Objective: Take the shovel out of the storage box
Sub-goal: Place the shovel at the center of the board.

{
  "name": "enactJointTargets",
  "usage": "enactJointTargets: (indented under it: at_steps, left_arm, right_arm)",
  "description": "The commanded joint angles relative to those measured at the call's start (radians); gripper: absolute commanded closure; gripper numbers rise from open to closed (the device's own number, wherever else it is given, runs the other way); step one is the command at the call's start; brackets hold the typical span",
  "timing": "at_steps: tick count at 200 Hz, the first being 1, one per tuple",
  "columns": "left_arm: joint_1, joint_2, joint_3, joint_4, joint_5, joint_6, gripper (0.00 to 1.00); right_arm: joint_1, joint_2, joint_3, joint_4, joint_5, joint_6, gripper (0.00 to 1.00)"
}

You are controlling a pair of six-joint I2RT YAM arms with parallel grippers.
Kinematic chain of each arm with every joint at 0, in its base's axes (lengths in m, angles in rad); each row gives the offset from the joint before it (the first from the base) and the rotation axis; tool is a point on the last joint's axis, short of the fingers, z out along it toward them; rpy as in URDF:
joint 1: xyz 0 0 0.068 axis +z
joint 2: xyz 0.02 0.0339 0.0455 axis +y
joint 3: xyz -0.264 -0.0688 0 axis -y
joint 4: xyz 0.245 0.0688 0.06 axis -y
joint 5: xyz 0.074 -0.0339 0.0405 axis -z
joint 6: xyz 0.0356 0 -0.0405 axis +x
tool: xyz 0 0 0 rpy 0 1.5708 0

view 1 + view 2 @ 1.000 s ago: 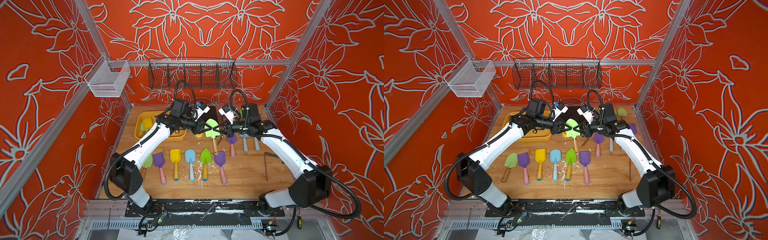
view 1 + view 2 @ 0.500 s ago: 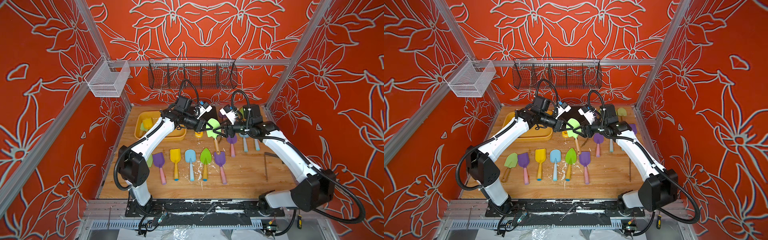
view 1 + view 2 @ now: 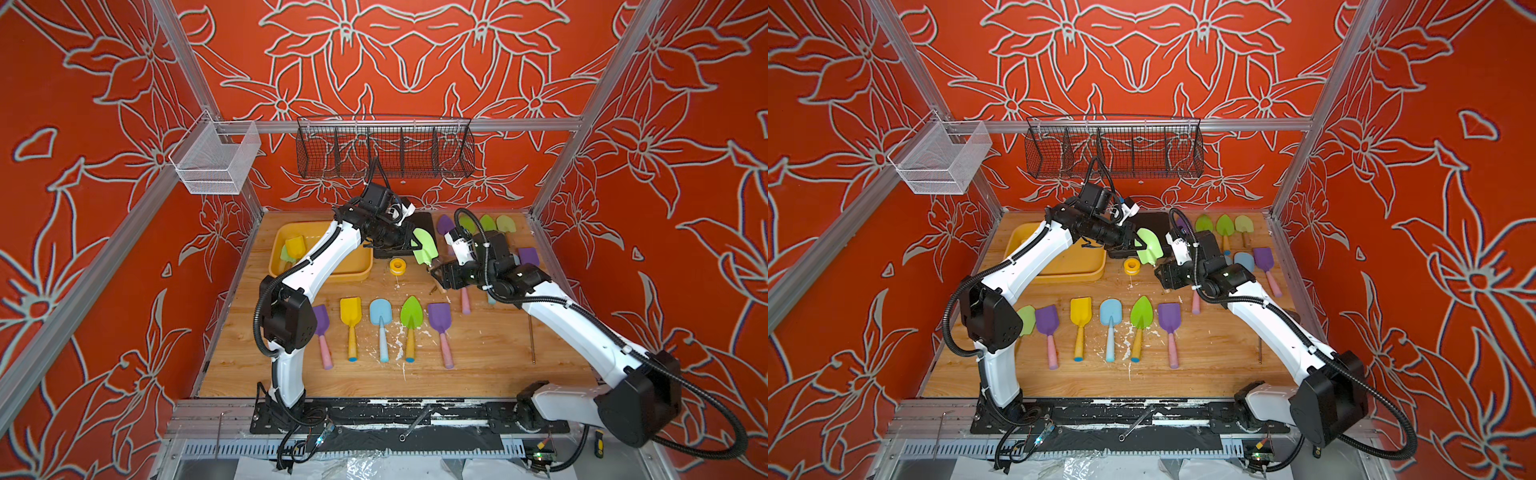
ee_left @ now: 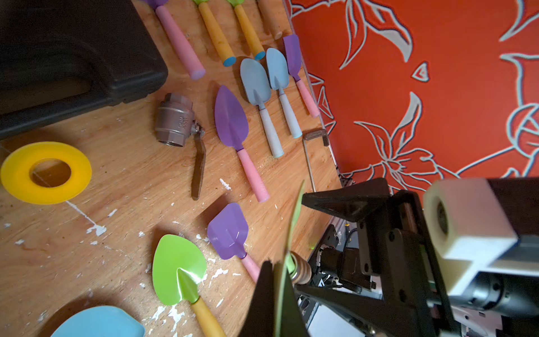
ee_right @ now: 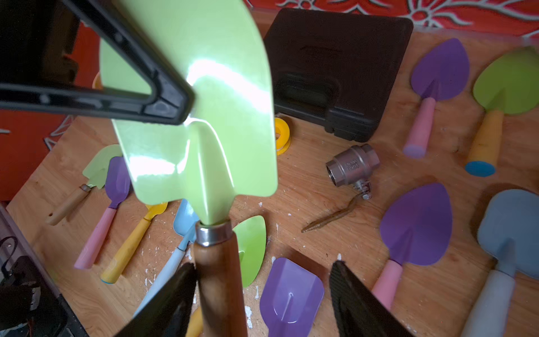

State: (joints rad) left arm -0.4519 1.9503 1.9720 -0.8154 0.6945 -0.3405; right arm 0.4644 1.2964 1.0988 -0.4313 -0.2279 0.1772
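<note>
A light-green shovel [image 3: 424, 247] [image 3: 1149, 246] with a wooden handle hangs in the air between the two arms, to the right of the yellow storage box [image 3: 320, 276] [image 3: 1067, 276]. My left gripper [image 3: 409, 243] [image 4: 274, 265] is shut on the edge of its blade [image 5: 204, 116]. The right gripper [image 3: 434, 274] [image 5: 262, 264] is open, and the wooden handle [image 5: 218, 277] stands between its jaws, close against one finger. Inside the box lie a yellow shovel [image 3: 294, 246] and part of a green one.
A black tool case [image 5: 335, 67] lies behind the held shovel. A yellow tape ring [image 3: 398, 265] and a metal valve [image 4: 174, 122] lie below it. Several shovels lie in a front row [image 3: 380, 316] and at the back right [image 3: 486, 224]. Wire baskets [image 3: 384, 145] hang on the back wall.
The left jaws have closed on the green blade and the right jaws have let go of it and opened around the wooden handle. The left arm has moved slightly toward the back wall.
</note>
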Motion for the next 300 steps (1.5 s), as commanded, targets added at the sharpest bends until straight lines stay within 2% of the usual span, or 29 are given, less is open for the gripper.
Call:
enactJointTargets:
  at_steps: [1,25,63,86,114,118,120,125,136,145,164,171,187,234,300]
  left_arm:
    - [-0.003,0.000,0.036,-0.070,0.030,0.000,1.00]
    - [-0.004,0.005,0.036,-0.064,0.035,-0.008,1.00]
    - [-0.005,0.005,0.037,-0.041,0.039,-0.023,1.00]
    - [-0.007,0.010,0.040,-0.050,0.037,-0.018,1.00]
    - [-0.007,0.009,0.026,-0.028,0.041,-0.040,1.00]
    - [-0.007,0.010,0.022,-0.019,0.044,-0.044,1.00]
    - [-0.007,0.009,0.022,-0.016,0.045,-0.048,0.96]
    - [-0.007,0.009,0.020,-0.009,0.044,-0.051,0.87]
    - [-0.005,0.004,0.018,0.006,0.025,-0.061,0.59]
    - [-0.002,-0.010,0.007,0.025,-0.003,-0.069,0.44]
    - [0.015,-0.069,-0.034,0.087,-0.085,-0.083,0.25]
    - [0.025,-0.095,-0.048,0.105,-0.124,-0.082,0.14]
    - [0.053,-0.149,-0.059,0.129,-0.198,-0.079,0.01]
    - [0.090,-0.246,-0.005,0.100,-0.345,0.010,0.03]
    - [0.091,-0.309,-0.005,0.148,-0.375,0.060,0.03]
  right_arm:
    - [-0.004,0.036,0.025,-0.022,0.040,0.005,0.34]
    - [-0.003,0.081,0.050,-0.026,-0.046,0.002,0.44]
    - [-0.001,0.112,0.052,-0.034,-0.065,0.006,0.52]
    - [-0.003,0.110,0.053,-0.044,-0.048,0.008,0.71]
    - [-0.003,0.109,0.062,-0.082,-0.081,0.006,1.00]
    - [-0.003,0.109,0.065,-0.091,-0.087,0.008,1.00]
    - [-0.003,0.109,0.065,-0.097,-0.089,0.009,1.00]
    - [-0.003,0.108,0.067,-0.110,-0.088,0.013,1.00]
    - [-0.003,0.099,0.061,-0.129,-0.080,0.027,1.00]
    - [-0.003,0.084,0.050,-0.140,-0.068,0.042,1.00]
    - [-0.008,0.040,0.006,-0.159,-0.023,0.085,1.00]
    - [-0.011,0.023,-0.014,-0.169,-0.008,0.103,1.00]
    - [-0.022,-0.017,-0.065,-0.209,0.029,0.150,1.00]
    - [-0.027,-0.212,-0.262,-0.314,0.080,0.301,1.00]
    - [-0.008,-0.486,-0.490,-0.419,0.096,0.438,1.00]
